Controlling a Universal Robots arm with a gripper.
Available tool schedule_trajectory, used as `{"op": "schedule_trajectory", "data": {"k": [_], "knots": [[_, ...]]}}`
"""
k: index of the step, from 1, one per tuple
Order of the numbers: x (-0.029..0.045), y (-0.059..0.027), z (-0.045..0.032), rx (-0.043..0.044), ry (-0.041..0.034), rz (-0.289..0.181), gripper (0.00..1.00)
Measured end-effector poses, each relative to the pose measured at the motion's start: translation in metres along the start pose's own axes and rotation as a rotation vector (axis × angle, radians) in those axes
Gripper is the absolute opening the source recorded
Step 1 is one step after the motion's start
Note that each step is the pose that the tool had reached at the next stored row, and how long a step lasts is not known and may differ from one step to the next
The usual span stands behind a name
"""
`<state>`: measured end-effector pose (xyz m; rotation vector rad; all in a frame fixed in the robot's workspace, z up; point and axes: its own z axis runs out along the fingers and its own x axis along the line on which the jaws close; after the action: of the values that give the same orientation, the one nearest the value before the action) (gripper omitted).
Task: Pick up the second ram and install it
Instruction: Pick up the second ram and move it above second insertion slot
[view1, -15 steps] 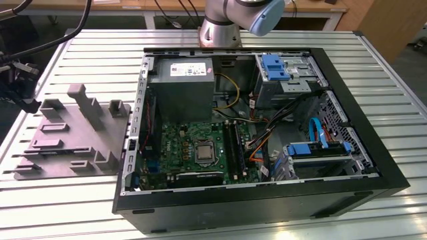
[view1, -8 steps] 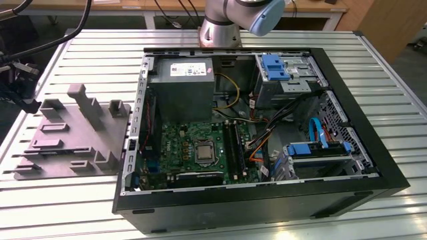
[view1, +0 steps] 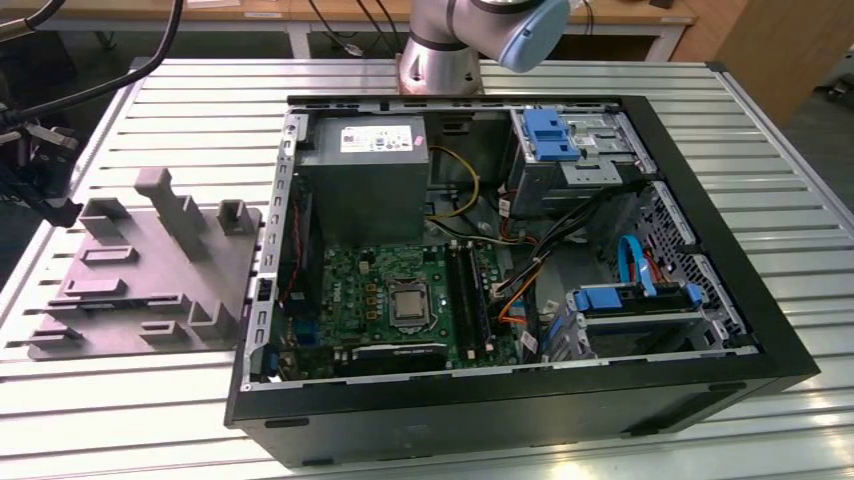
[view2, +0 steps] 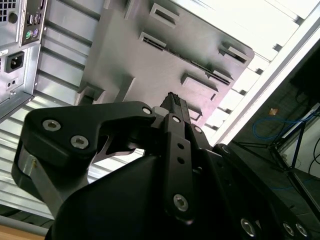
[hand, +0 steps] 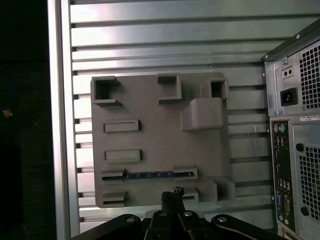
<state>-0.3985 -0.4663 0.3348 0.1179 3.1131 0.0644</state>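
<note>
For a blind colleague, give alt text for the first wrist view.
The gripper hovers by a grey tray on a slatted table, near the second ram sitting in a tray slot. A computer case stands beside.

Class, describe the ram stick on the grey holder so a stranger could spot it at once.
Find the grey holder lying on the slatted table beside the computer case. Near its edge closest to the gripper, the ram sits between two end brackets. It is the one thin dark strip with bluish glints; everything around it is plain grey.
</note>
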Motion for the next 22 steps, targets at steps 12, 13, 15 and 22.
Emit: {"op": "schedule_trajectory", "data": {"k": [12, 13, 15, 22], "knots": [[0.0, 0.0, 0.0005, -0.004, 0.0075, -0.177, 0.1], [0.0, 0.0, 0.0005, -0.0045, 0.0083, -0.195, 0.1], [0.0, 0.0, 0.0006, -0.0053, 0.0098, -0.231, 0.1], [0.0, 0.0, 0.0011, -0.0084, 0.0152, -0.359, 0.1]]}}
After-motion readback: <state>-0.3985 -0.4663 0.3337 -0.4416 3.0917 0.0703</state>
